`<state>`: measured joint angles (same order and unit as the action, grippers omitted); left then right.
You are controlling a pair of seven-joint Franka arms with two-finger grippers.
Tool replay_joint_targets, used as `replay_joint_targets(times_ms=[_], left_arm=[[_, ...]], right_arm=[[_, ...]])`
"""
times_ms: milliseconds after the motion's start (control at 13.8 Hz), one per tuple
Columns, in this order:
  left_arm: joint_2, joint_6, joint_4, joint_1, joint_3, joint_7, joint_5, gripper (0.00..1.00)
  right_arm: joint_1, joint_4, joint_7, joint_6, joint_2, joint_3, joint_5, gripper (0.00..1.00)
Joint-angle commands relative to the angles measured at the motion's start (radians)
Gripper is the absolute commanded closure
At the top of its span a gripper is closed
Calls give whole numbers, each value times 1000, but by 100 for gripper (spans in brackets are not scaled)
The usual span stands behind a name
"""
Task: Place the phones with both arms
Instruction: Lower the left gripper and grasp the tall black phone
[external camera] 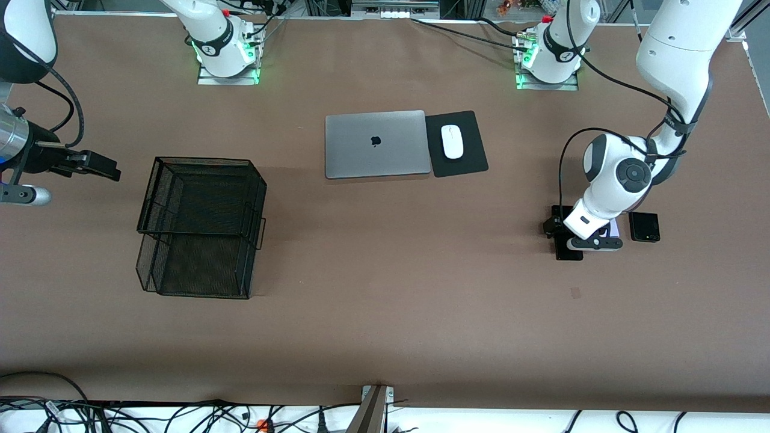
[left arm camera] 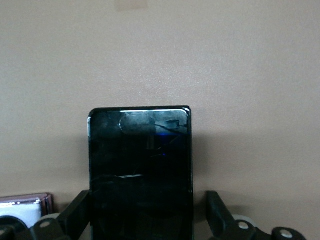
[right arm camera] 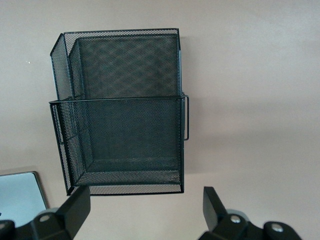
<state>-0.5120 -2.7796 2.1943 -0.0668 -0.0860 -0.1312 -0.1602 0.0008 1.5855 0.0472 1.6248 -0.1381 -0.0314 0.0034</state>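
Brown desk (external camera: 385, 337) under everything, with a black wire-mesh basket (external camera: 201, 225) of two tiers toward the right arm's end. Closed grey laptop (external camera: 376, 144) with an apple logo on the lid, lying near the bases, just beside a black mouse pad (external camera: 466, 159) carrying a white mouse (external camera: 452, 141). No other writing readable on the desk things.

All three phones toward the left arm's end. Long black phone (left arm camera: 140, 170) flat on the desk, mostly covered by the left arm in the front view, only its ends showing. Lilac-white phone (left arm camera: 20, 212) just beside it, seen only as a corner in the left wrist view. Small black phone (external camera: 644, 227) a little apart from these two, closer to the edge of the desk.

Left end effector (left arm camera: 142, 220) low over the long black phone, fingers spread wide and empty, one finger (left arm camera: 75, 212) on each long side of the slab. Long axis of the phone running straight out from between the fingers, so probably only a short descent and a closing across the narrow width needed. Clearly the left arm the nearer one for this phone.

Right end effector (right arm camera: 145, 210) also spread wide and holding nothing, waiting in the air near the basket, looking down on it, well apart from the phones
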Motion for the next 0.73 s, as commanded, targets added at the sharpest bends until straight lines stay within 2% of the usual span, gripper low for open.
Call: replay_joint_targets(times_ms=[0, 73, 145, 291, 436, 509, 582, 654], left_arm=[[-49, -12, -7, -17, 9, 8, -53, 0], [-59, -14, -10, -18, 9, 8, -55, 6], [-66, -18, -13, -22, 9, 8, -56, 26], [-75, -26, -19, -36, 8, 7, -56, 57], [-75, -25, -21, -36, 8, -1, -55, 83], [-75, -23, -27, -36, 8, -2, -55, 94], [-74, -20, -30, -36, 8, -5, -53, 100], [-71, -17, -37, -36, 8, -13, -53, 100]], right_arm=[[-2, -7, -9, -13, 2, -1, 15, 0], [-2, -6, -9, -13, 2, 1, 15, 0], [-2, -6, -9, -11, 0, 1, 15, 0], [-2, -7, -7, -10, -3, 1, 15, 0], [-2, -7, -7, -5, -8, 1, 17, 0], [-2, -7, -7, -5, -8, 1, 17, 0], [-2, -7, -7, -5, -8, 1, 20, 0], [-2, -7, -9, -6, -6, 1, 20, 0]])
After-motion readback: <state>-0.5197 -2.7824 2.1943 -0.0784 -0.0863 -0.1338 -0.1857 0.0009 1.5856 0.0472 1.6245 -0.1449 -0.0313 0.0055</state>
